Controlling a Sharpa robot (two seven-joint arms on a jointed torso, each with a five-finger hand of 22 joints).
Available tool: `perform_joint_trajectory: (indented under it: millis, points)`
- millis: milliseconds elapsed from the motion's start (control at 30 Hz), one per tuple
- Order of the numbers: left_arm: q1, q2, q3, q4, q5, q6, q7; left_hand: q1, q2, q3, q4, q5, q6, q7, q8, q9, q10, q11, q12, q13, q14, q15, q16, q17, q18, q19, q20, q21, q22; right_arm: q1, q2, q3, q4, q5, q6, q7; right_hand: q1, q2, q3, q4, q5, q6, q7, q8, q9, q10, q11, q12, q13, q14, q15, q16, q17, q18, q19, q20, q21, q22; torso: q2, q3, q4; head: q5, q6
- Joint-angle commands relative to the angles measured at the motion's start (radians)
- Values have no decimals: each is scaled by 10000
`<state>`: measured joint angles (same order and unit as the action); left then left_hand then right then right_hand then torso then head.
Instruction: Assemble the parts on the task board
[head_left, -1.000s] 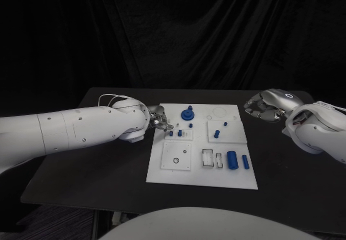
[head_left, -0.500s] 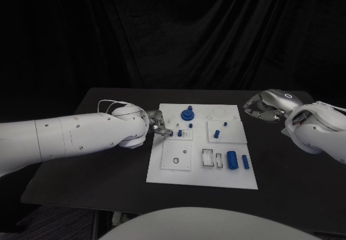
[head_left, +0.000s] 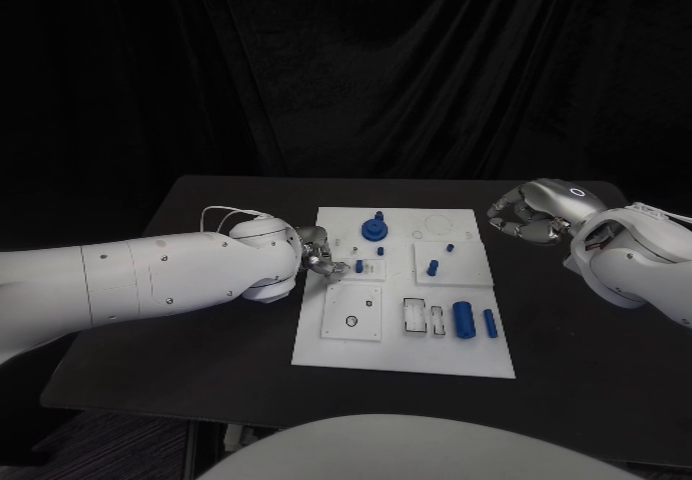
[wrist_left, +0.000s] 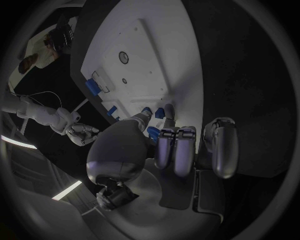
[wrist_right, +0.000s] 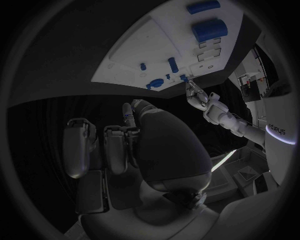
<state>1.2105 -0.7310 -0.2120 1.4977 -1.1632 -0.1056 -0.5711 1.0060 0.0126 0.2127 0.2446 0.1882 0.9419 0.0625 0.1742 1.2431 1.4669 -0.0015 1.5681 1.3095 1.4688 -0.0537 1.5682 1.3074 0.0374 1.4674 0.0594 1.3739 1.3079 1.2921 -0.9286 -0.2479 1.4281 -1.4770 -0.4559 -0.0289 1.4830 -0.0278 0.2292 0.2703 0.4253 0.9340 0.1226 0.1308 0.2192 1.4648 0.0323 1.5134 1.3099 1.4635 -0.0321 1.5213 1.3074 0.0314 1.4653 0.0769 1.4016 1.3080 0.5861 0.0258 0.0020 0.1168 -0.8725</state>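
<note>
1. The left hand (head_left: 320, 259) is seen at the left edge of the white board (head_left: 335, 345), its fingers curled in close to two small blue pegs (head_left: 359, 266). In the left wrist view the fingertips (wrist_left: 164, 111) lie right at these pegs, but whether one is pinched cannot be told.
2. The step in hand is judged to be the seating of a peg. It would best be kept upright over its hole and pressed straight down, the neighbouring peg left unknocked.
3. The right hand (head_left: 522, 218) is held over the counter (head_left: 577, 340) beside the board's far right corner, fingers curled in, nothing in it.
4. The slotted recess (head_left: 426, 315) near the board's front holds nothing visible; a blue cylinder (head_left: 464, 319) lies just beside it.
5. A blue round piece (head_left: 376, 229) stands at the far side.
</note>
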Motion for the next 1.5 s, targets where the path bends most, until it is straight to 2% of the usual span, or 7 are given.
perform_joint_trajectory:
  millis: [33,133,367,467,633,1133,1500]
  points:
    - [-31,50,9,-7,-30,-44,46,-96,-20,-37,42,-57,-37,35,42,16,1039,-50,27,2613,1020,-44,26,2634,125,8,-63,-67,1962,-22,-14,8,21,-25,28,-177,22,-93,55,-15,31,27,20,-50,-10,285,54,-28,1977,817,63,-37,2126,130,52,71,-68,2042,7,-3,1,6,-2]
    - [-50,88,9,-54,-69,-43,38,-84,-21,-39,37,-57,-42,34,41,18,1039,-49,27,2613,1020,-43,26,2634,126,7,-62,-68,1962,-22,-16,8,20,-25,30,-177,22,-93,55,-15,31,27,20,-50,-10,285,54,-28,1977,817,63,-37,2126,130,52,71,-68,2042,13,-3,-6,8,-2]
    - [-92,198,9,-237,-325,-103,36,165,102,-45,-25,452,-78,27,46,72,1039,-56,27,2613,1020,-47,26,2634,126,9,-62,-78,1963,-22,-27,8,18,-25,37,-184,22,-93,55,-15,31,27,20,-50,-10,285,54,-28,1977,817,63,-37,2126,130,52,71,-68,2042,9,1,12,-7,-2]
    - [-104,252,9,-307,-354,-164,84,271,162,-28,-32,821,-90,12,50,100,1039,-68,27,2613,1020,-57,26,2634,127,12,-69,-82,1964,-22,-27,8,17,-25,35,-185,22,-93,55,-15,31,27,20,-50,-10,285,54,-28,1977,817,63,-37,2126,130,52,71,-68,2042,8,-5,13,-13,-2]
    - [-127,325,9,-383,-372,-240,162,396,181,8,-81,1139,-62,-13,82,142,1039,-91,27,2613,1020,-74,26,2634,121,28,-81,-61,1972,-22,-15,8,16,33,30,-176,22,-93,55,-15,31,27,20,-50,-10,285,54,-28,1977,817,63,-37,2126,130,52,71,-68,2042,1,-17,8,-8,-2]
    - [-236,529,10,-530,-379,-171,324,557,132,50,-198,1334,-55,-41,119,204,1039,-116,27,2613,1020,-94,26,2634,125,25,-99,-80,1968,-22,7,8,-1,217,42,-179,11,-105,67,-12,32,34,15,-46,-10,288,55,-27,1978,818,62,-36,2127,128,57,71,-61,2045,3,2,-10,4,-2]
    - [-280,500,10,-551,-380,-48,230,562,72,32,-217,1352,-64,-31,101,194,1039,-115,27,2613,1020,-98,26,2634,138,-2,-104,-136,1950,-26,28,8,-28,223,87,-193,11,-110,73,-15,36,38,15,-44,-10,278,60,-36,1969,818,64,-35,2127,130,53,72,-68,2043,1,-5,1,-8,-2]
